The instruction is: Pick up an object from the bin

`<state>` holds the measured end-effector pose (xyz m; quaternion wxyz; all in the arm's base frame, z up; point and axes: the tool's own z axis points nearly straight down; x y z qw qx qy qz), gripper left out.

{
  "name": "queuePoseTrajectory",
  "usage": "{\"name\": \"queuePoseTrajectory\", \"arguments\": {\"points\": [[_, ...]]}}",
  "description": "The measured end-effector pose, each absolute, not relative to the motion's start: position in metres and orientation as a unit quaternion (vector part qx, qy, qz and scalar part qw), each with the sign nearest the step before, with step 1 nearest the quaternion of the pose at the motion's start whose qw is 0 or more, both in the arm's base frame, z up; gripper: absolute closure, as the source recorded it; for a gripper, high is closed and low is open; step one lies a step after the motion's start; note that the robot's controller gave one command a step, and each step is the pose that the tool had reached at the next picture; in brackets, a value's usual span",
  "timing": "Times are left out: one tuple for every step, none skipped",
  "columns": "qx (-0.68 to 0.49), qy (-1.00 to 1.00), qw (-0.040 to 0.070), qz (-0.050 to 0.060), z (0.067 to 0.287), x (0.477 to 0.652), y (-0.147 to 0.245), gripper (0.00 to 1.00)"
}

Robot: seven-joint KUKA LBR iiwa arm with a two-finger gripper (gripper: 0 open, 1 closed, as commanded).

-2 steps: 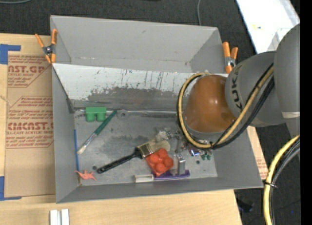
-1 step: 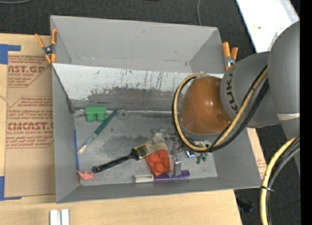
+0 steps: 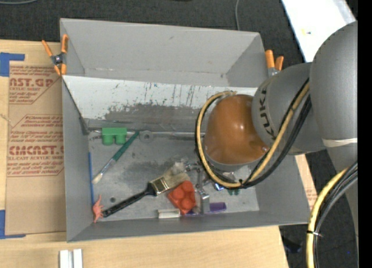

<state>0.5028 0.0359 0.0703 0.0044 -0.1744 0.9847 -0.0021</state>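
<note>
My gripper (image 3: pixel 201 190) reaches down from under the orange dome into the bin's front right part. Its metal tip stands right beside a red plastic block (image 3: pixel 183 197), at that block's right edge. Just left of it lies a paintbrush (image 3: pixel 152 189) with a black handle, a metal ferrule and pale bristles pointing toward the gripper. A small purple piece (image 3: pixel 217 207) lies on the floor to the gripper's right, and a short white bar (image 3: pixel 167 215) lies in front of the red block. Nothing shows between the gripper's tips.
A green block (image 3: pixel 114 136) sits at the back left, with a thin green-handled brush (image 3: pixel 120 152) slanting down from it. A blue stick (image 3: pixel 90 175) runs along the left wall, and a small orange-red piece (image 3: pixel 97 209) lies in the front left corner. The arm and its cables cover the bin's right side.
</note>
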Motion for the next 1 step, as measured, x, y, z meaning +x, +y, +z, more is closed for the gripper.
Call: {"name": "queuePoseTrajectory", "arguments": {"points": [[-0.167, 0.986, 0.006, -0.002, 0.0701, 0.5024, 0.0445, 1.0]]}}
